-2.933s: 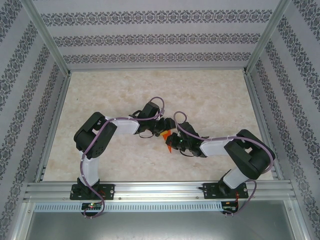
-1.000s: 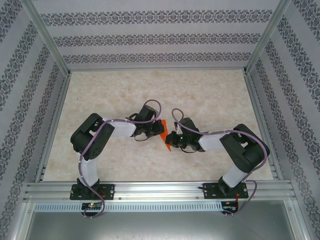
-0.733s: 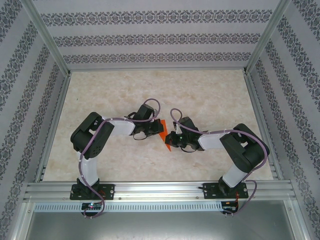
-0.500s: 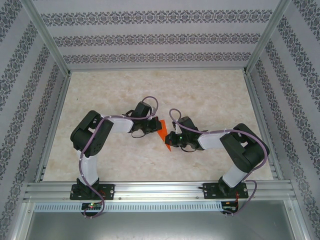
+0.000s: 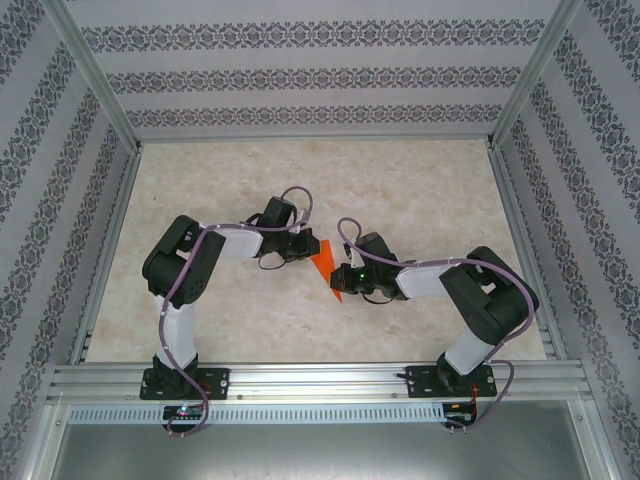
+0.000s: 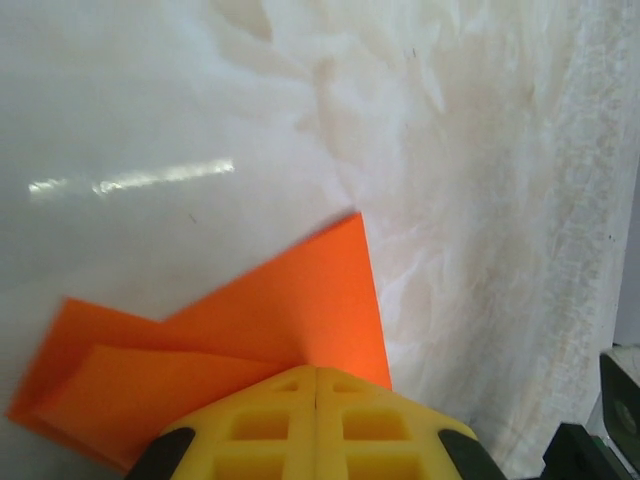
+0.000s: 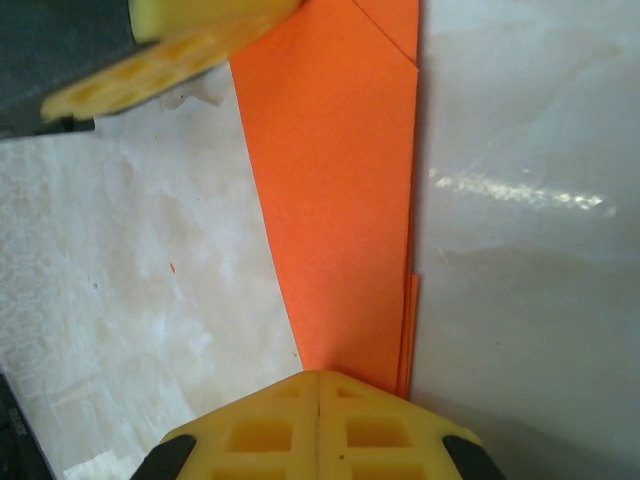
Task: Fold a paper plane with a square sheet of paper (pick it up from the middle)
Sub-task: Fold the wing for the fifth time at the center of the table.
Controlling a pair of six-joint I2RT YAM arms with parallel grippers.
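Observation:
The square sheet of paper (image 5: 324,262) is bright orange and folded into a narrow, creased, pointed shape, held between the two grippers near the table's middle. My left gripper (image 5: 308,246) is shut on its upper end. In the left wrist view the yellow fingertips (image 6: 290,400) meet on the paper (image 6: 290,310), with a folded flap to the left. My right gripper (image 5: 346,279) is shut on the lower end. In the right wrist view the long layered strip (image 7: 340,200) runs away from the closed gripper (image 7: 318,378) toward the left gripper's fingers (image 7: 170,50). A small orange tip (image 5: 337,296) pokes out below.
A pale marbled tabletop (image 5: 420,190) lies under both arms, with aluminium frame rails (image 5: 310,378) at the near edge and patterned walls on three sides. The left elbow (image 5: 180,265) and right elbow (image 5: 495,300) stand out to the sides.
My left gripper has shifted a little back and to the left over the paper. The right gripper has stayed nearly in place. Both remain shut.

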